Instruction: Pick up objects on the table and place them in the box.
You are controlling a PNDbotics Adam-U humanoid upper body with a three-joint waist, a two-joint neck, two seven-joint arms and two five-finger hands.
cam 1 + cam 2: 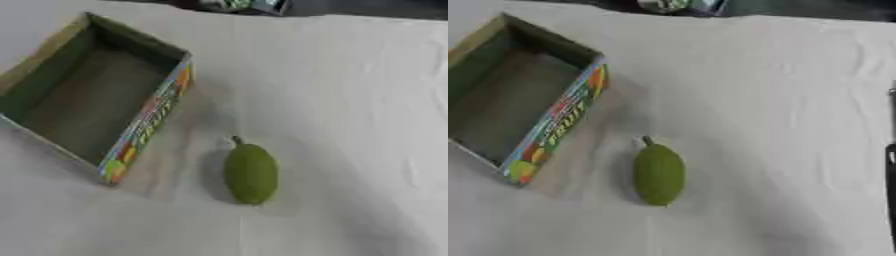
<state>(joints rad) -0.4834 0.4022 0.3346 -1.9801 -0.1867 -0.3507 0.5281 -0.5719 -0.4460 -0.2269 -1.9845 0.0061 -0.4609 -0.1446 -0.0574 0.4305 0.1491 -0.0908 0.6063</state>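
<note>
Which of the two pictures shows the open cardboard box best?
The left eye view: the box sits almost whole in the picture, with its bare inside and its colourful printed side plain to see. In the right eye view the same box lies further left, so its near-left corner is cut off by the picture's edge.

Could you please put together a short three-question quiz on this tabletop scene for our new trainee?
1. True or false: the green fruit already lies inside the box.
2. Which way does the fruit's stem point? A) toward the far edge of the table B) toward the near edge C) straight up
3. Fill in: the box interior appears ____.

Key:
1. False; it lies on the white cloth, to the right of the box and apart from it.
2. A.
3. Empty; no object shows inside.
</note>
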